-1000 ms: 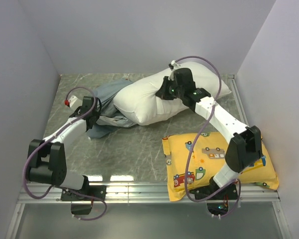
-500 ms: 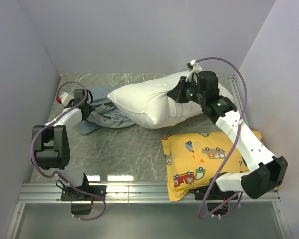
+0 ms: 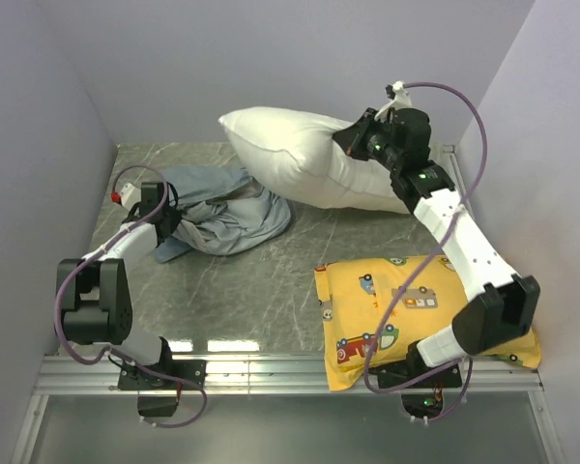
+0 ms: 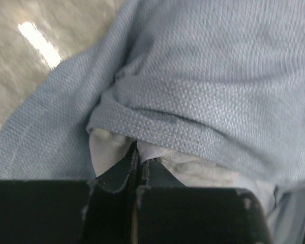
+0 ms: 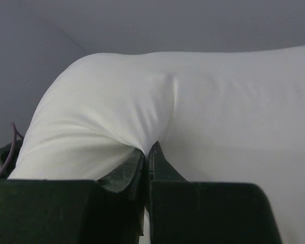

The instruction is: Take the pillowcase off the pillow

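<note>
The plain white pillow [image 3: 309,155] is lifted off the table at the back, bare and clear of its cover. My right gripper [image 3: 353,143] is shut on a pinch of the pillow's fabric [image 5: 142,117], its jaws closed tight. The blue-grey pillowcase [image 3: 222,208] lies crumpled on the table at the left. My left gripper [image 3: 164,217] is shut on the pillowcase's edge [image 4: 193,76], where a lighter lining shows just past the jaws.
A yellow cartoon-vehicle print pillow [image 3: 416,300] lies at the front right, under my right arm. White walls close the cell on the left, back and right. The marble table top [image 3: 261,290] shows between pillowcase and yellow pillow.
My right gripper has lifted the white pillow up and back to the right, pulling it fully out of the pillowcase. The pillowcase has stayed at the left, held by my left gripper.
</note>
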`<state>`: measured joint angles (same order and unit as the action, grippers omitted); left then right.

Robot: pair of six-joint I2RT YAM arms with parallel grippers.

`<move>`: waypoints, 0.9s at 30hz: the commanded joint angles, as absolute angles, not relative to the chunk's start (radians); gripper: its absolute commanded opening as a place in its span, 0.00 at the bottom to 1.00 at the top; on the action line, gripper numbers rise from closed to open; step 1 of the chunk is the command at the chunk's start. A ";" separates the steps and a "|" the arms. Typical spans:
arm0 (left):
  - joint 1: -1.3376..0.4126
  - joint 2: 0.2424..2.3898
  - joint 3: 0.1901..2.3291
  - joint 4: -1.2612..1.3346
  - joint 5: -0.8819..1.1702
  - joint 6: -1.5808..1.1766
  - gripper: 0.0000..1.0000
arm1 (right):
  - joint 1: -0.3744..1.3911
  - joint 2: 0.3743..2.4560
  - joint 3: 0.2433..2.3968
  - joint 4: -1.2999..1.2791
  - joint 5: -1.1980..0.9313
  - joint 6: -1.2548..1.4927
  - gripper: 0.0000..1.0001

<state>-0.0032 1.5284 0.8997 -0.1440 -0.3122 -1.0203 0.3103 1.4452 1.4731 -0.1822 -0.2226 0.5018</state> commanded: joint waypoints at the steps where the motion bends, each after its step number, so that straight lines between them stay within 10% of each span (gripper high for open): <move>1: -0.003 1.459 0.856 -0.052 -0.212 -0.994 0.02 | 0.316 1.500 1.451 0.107 -0.164 0.593 0.00; 17: -0.018 1.338 0.844 -0.069 -0.132 -0.919 0.29 | 0.557 1.756 1.272 0.387 -0.129 0.641 0.00; 23: -0.040 1.220 0.876 -0.150 -0.130 -0.884 0.63 | 0.552 1.639 1.239 0.301 -0.120 0.595 0.58; 27: -0.080 1.108 0.925 -0.224 -0.129 -0.815 0.71 | 0.529 1.546 1.233 0.224 -0.132 0.571 0.76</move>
